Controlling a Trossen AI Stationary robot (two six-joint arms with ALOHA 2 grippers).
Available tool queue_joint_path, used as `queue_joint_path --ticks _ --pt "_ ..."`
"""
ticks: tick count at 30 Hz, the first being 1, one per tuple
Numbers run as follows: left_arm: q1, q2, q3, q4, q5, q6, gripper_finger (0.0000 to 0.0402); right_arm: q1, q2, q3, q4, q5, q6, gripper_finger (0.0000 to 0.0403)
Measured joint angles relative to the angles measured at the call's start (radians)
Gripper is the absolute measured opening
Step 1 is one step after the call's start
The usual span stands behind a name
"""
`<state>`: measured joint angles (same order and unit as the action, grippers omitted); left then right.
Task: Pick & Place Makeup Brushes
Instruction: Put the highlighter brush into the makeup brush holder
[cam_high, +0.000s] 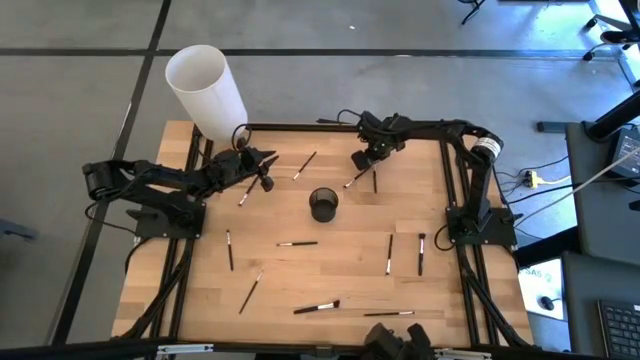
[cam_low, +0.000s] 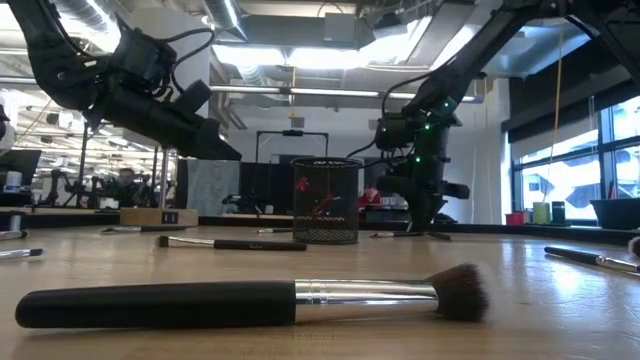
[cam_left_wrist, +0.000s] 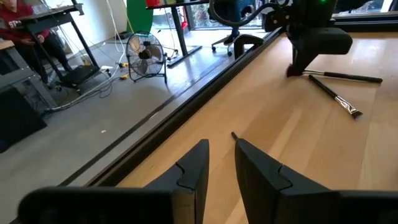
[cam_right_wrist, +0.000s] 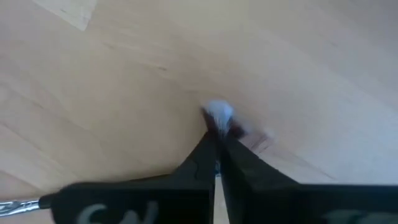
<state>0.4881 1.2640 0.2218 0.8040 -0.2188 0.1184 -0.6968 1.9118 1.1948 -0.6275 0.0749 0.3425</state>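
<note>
The right gripper (cam_high: 361, 160) is reaching down to the table (cam_high: 340, 270) just beyond the black mesh cup (cam_high: 323, 204), toward the far right corner. In the right wrist view its fingers (cam_right_wrist: 202, 158) are pressing together on a thin brush with a pale bristle tip (cam_right_wrist: 217, 113) poking out past them, low against the wood. One more makeup brush is lying right beside that gripper, between it and the cup.

The left gripper (cam_high: 262, 160) is hovering on the cup's far left side, its fingers (cam_left_wrist: 193, 171) standing a narrow gap apart with nothing between them; one brush (cam_high: 304, 165) is lying just past it toward the right gripper. The remaining brushes are lying scattered on the near side of the cup, a fluffy black one (cam_low: 250, 302) nearest the front edge.
</note>
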Motion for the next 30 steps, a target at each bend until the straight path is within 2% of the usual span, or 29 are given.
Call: queue_joint_path --ticks 6,10,15,18,21,27,30 --pt "0.000 0.000 0.000 0.000 0.000 0.000 0.0075 -0.005 -0.056 -0.008 -0.010 0.019 -0.035 0.0006" --pt "0.000 0.000 0.000 0.000 0.000 0.016 0.0075 -0.003 -0.173 -0.006 0.010 0.052 -0.043 0.0005" --pt "0.000 0.000 0.000 -0.002 0.000 0.018 0.0075 0.066 -0.316 -0.007 0.064 0.087 -0.090 0.0003" --pt "0.000 0.000 0.000 -0.003 0.000 0.018 0.0075 0.151 -0.399 -0.007 0.176 0.087 -0.136 0.0003" --pt "0.000 0.000 0.000 -0.004 0.000 0.018 0.0075 0.267 -0.442 -0.039 0.358 0.119 -0.168 0.0003" --pt "0.000 0.000 0.000 -0.024 0.000 0.018 0.0075 0.500 -0.439 -0.168 0.755 0.324 -0.254 0.0003" --pt "0.000 0.000 0.000 -0.024 0.000 0.018 0.0075 0.576 -0.417 -0.234 0.882 0.376 -0.296 0.0003"
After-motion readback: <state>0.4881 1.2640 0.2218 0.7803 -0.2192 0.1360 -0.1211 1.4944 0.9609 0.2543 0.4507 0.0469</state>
